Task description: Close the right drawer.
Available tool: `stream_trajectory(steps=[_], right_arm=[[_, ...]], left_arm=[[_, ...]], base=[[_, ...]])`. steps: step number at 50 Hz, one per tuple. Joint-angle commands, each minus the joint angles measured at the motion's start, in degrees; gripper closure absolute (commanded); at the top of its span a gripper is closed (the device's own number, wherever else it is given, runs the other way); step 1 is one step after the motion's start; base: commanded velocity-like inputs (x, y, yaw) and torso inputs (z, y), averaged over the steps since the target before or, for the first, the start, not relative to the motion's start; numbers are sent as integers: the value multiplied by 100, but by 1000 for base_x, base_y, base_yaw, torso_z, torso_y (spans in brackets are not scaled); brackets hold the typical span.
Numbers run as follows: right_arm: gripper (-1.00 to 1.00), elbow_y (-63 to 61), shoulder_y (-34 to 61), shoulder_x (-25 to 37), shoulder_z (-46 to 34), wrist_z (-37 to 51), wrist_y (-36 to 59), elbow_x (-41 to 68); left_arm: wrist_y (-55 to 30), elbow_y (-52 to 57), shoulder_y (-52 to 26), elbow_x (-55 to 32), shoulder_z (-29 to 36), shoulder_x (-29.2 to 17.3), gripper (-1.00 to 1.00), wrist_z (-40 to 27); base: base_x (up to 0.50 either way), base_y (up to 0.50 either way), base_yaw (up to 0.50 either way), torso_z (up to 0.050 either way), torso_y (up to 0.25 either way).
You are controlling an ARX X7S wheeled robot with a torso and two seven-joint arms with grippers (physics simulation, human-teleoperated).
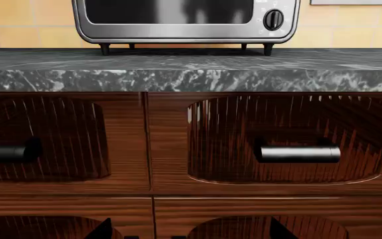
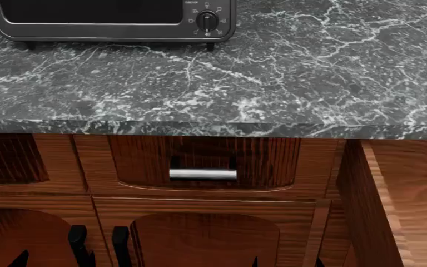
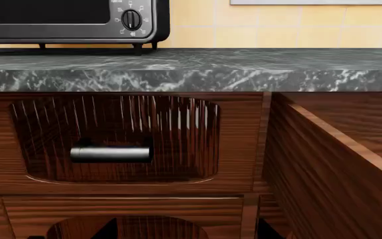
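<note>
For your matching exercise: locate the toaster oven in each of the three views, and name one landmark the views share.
Left wrist view: toaster oven at top centre, on the counter.
Head view: at top left.
Right wrist view: at top left.
Shared landmark: the silvery bar handle below the marble countertop.

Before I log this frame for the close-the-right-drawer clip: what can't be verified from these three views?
- Right drawer: its front panel and handle are cut off by the head view's edge; the right wrist view shows only its side wall.
- How far the drawer is pulled out: unclear, the front is out of frame.
- Both grippers: in no view.
- Toaster oven: top cropped everywhere.
</note>
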State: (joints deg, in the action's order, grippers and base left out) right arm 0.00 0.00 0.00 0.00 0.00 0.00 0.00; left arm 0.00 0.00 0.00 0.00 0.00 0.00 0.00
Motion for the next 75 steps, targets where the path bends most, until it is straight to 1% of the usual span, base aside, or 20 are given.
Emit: stream_trajectory(steps=[1,8,14,16,19,24,46,59,60,61,63,64,65,66,68,69,70,72,73,75], right_arm=[[-100,74,23,102,-103,125,-71,48],[-100,161,98,239,-253,237,14,166],[-100,192,126,307,-336,288,69,248],[-100,193,130,326,-360,309,78,264],[-100,222,139,358,-397,346,83,267],[-100,244,127,406,-448,393,62,284],[-100,172,96,569,-689,535,79,351],[-100,164,204,657,-735,632,90,414],[-100,66,207,661,-706,679,117,420],[-100,-43,216,667,-682,721,178,428],[-100,-201,217,678,-645,771,304,470],[-100,-673,170,702,-574,718,487,691],[-100,-900,162,735,-570,779,622,651],[-100,-1540,221,790,-516,859,916,667],[-100,-2271,276,877,-478,883,1350,762],[-100,-2930,379,911,-377,971,1896,926],[-100,-3419,500,945,-322,1028,2184,1005],[-100,-3927,622,1027,-286,1118,2565,1018],[-100,-4295,732,1045,-163,1210,2956,1136],[-100,-4614,847,1086,-54,1221,3231,1306]], left_arm=[[-24,9,-2,-81,113,-92,-100,-103],[-100,11,-26,-163,301,-220,-100,-288],[-315,166,-16,-729,262,-269,-100,-127],[-256,210,16,-817,306,-311,-100,-45],[-405,196,-22,-772,377,-355,-100,-113],[-253,167,1,-758,447,-401,-100,-146],[-337,233,-24,-933,581,-560,-100,-339],[-159,319,-11,-965,639,-638,-100,-458],[-165,432,19,-1102,598,-628,-100,-430],[-121,498,23,-993,629,-651,-100,-484],[-234,691,17,-1086,582,-663,-100,-534],[-471,1239,45,-1267,525,-725,-100,-546],[-527,1437,30,-1172,546,-769,-100,-613],[-957,2068,-57,-1268,503,-861,-100,-706],[-1482,2643,-128,-1243,498,-982,-100,-862],[-1573,3080,-105,-1395,325,-986,-100,-961],[-1875,3503,-98,-1513,279,-1079,-100,-999],[-2120,4024,-184,-1600,181,-1162,-100,-1130],[-2478,4536,-292,-1734,145,-1296,-100,-1164],[-2760,4917,-444,-1890,39,-1354,-100,-1251]], base=[[0,0,0,0,0],[0,0,0,0,0],[0,0,0,0,0],[0,0,0,13,0],[0,0,0,50,0],[0,0,0,50,0],[0,0,0,50,0],[0,0,0,0,0],[0,0,0,0,0],[0,0,0,0,0],[0,0,0,0,0],[0,0,0,0,0],[0,0,0,0,0],[0,0,0,0,0],[0,0,0,0,0],[0,0,0,0,0],[0,0,0,0,0],[0,0,0,0,0],[0,0,0,0,0],[0,0,0,0,0]])
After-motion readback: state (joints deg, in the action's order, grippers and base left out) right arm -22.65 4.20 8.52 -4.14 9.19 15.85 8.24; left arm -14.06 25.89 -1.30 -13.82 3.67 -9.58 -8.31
